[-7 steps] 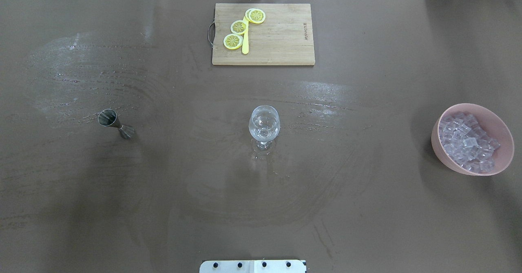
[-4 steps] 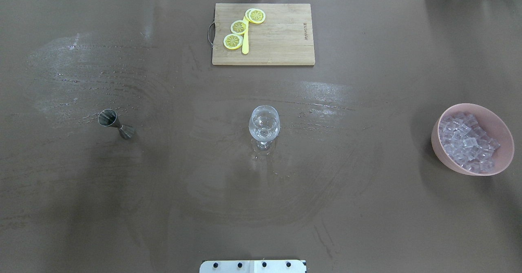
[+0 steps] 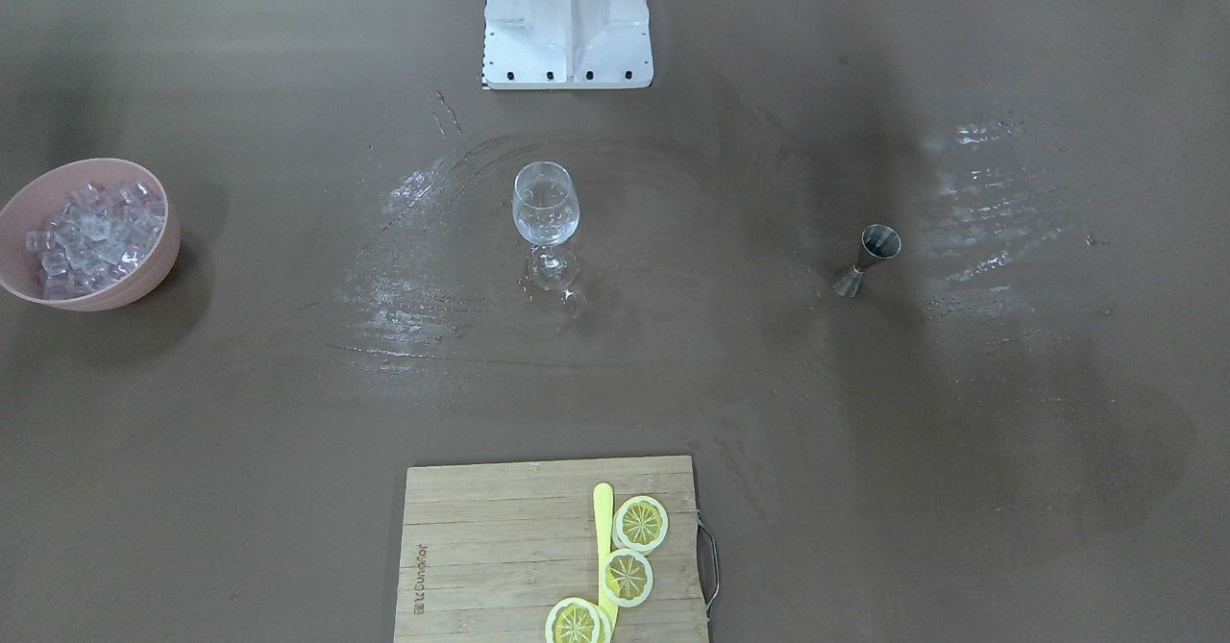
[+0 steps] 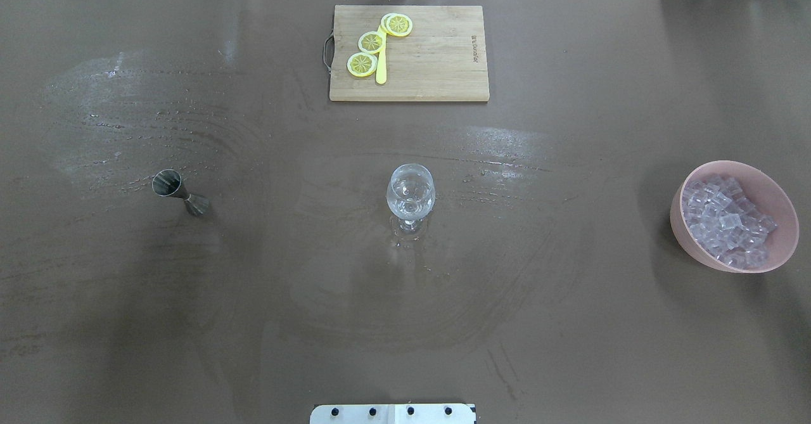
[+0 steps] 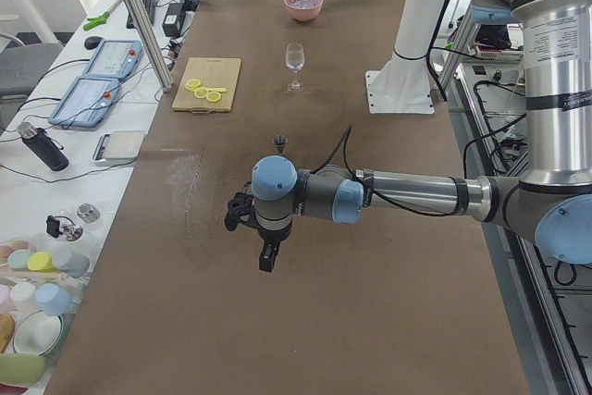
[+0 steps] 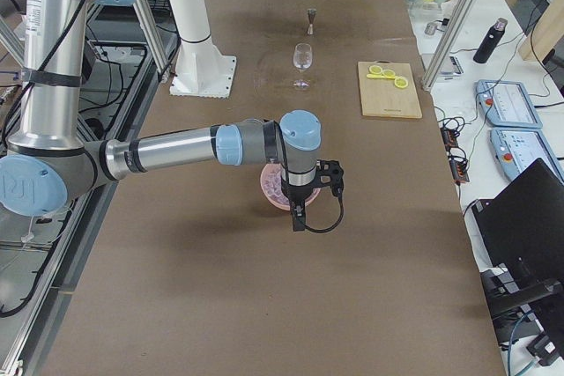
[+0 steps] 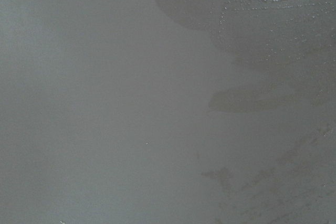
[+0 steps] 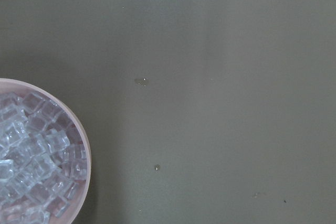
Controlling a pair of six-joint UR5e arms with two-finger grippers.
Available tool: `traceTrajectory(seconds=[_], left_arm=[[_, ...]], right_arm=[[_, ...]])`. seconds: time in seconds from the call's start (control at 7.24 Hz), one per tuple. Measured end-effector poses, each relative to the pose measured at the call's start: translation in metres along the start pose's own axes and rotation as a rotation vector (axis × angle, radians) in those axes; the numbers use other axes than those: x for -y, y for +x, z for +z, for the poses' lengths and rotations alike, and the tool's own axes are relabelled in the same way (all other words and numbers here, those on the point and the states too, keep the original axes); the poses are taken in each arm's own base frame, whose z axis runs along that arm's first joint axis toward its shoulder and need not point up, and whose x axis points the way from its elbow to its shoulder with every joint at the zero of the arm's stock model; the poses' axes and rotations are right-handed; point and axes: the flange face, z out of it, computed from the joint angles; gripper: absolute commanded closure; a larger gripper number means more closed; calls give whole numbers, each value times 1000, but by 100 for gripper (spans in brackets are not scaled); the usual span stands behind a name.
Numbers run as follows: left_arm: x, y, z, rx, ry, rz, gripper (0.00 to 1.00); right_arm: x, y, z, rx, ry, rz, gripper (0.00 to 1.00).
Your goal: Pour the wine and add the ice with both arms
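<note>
Ice (image 4: 725, 221) in pink bowl (image 4: 687, 241), wine glass (image 4: 410, 192), jigger (image 4: 179, 193) apart (left hand (image 5: 265, 261), right hand (image 6: 298, 217): grip unclear)

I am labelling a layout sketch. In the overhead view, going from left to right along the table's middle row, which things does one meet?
Metal jigger → wine glass → pink bowl holding the ice.

One camera looks forward and down over my shoulders; another faces me from across the table (image 4: 570, 322), steeply down. Both share the wine glass (image 4: 410, 192). An end camera beyond my left gripper (image 5: 265, 259) and one beyond my right gripper (image 6: 299, 217) each look along the table. My wrist cameras look straight down, close: right's catches the pink bowl (image 8: 88, 153) near that gripper, left's only wet tabletop.
</note>
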Motion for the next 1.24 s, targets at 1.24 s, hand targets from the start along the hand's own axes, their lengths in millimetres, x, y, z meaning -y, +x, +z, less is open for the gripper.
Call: traceTrajectory(seconds=[1.24], left_arm=[[103,73,-74,7,274,276,2]], right_arm=[[14,-21,-24,0,137,-127,1]])
